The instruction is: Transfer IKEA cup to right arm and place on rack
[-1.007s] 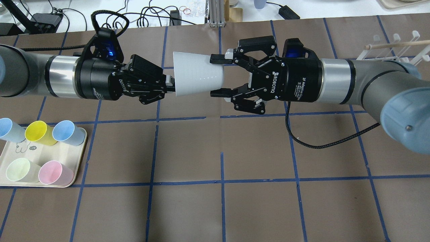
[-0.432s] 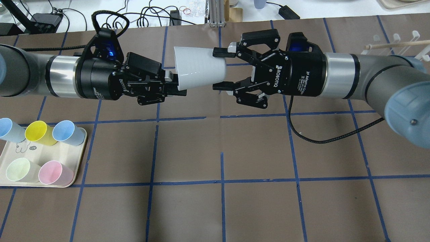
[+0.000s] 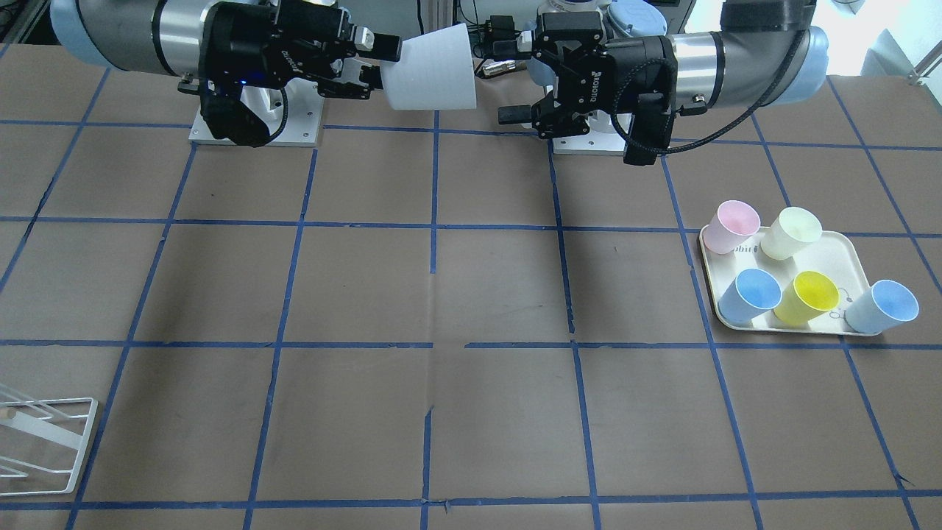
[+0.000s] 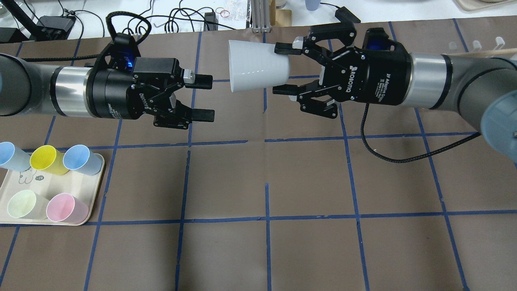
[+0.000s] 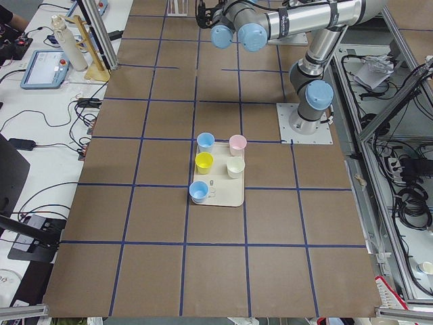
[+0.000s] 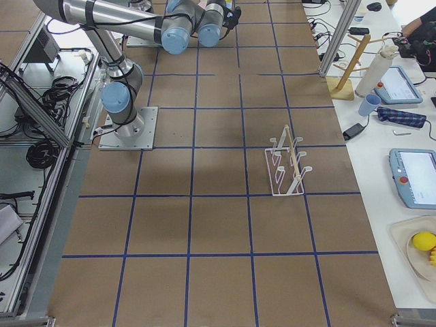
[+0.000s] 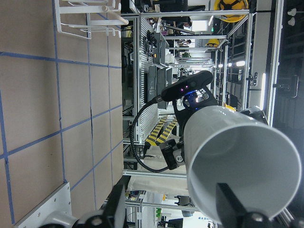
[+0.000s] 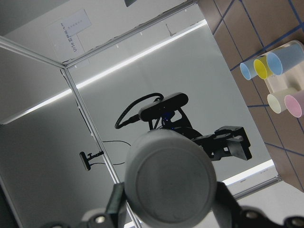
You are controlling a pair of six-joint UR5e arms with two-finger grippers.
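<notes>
Brown table (image 4: 307, 182) gridded with blue tape (image 4: 267, 242), a cable-strewn white bench (image 4: 404, 10) along its far edge.

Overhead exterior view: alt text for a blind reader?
The right gripper holds the IKEA cup sideways by its narrow end; the left gripper is open, apart from it. A tray of coloured cups sits lower left.

the table (image 4: 307, 250) (blue tape grid (image 4: 266, 218)) carries a cup tray (image 4: 38, 186) and rack (image 6: 287, 165).

IKEA cup (image 4: 256, 72) centre-back, tray (image 4: 40, 188) left — rack (image 6: 287, 170) right
</notes>
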